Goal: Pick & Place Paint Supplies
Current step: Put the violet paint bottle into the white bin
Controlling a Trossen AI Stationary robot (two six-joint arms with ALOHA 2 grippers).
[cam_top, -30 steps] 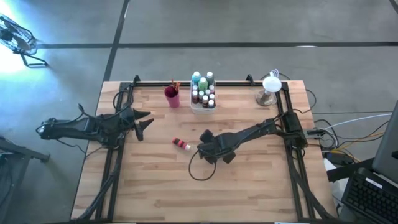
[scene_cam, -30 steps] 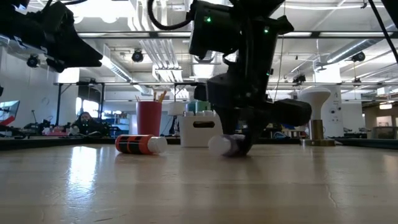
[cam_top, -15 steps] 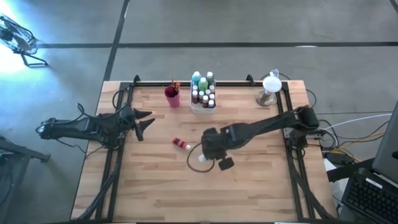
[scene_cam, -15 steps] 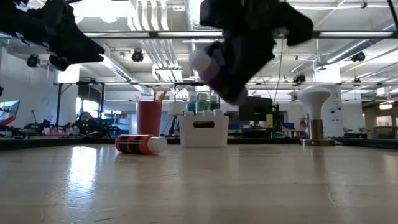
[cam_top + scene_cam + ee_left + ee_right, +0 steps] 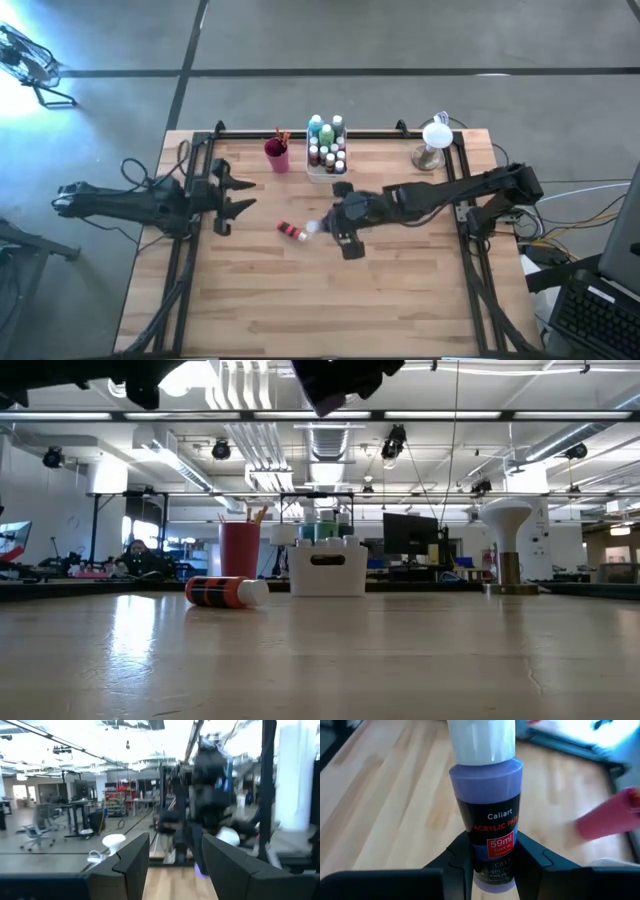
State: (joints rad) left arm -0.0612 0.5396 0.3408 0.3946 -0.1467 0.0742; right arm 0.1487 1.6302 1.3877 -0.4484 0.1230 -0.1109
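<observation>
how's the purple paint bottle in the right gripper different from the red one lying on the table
The purple white-capped paint bottle is clamped in the right gripper and held clear of the wooden table; the red white-capped paint bottle lies on its side on the wood, untouched. Their bodies differ in colour, purple against red. Both have white caps and dark label bands.

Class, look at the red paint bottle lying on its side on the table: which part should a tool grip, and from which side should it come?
Grip the red paint bottle across its cylindrical body, coming straight down from above. It lies flat, white cap toward the table's centre, with open wood around it, so fingers can likely straddle its round sides. The narrower cap would give less hold.
</observation>
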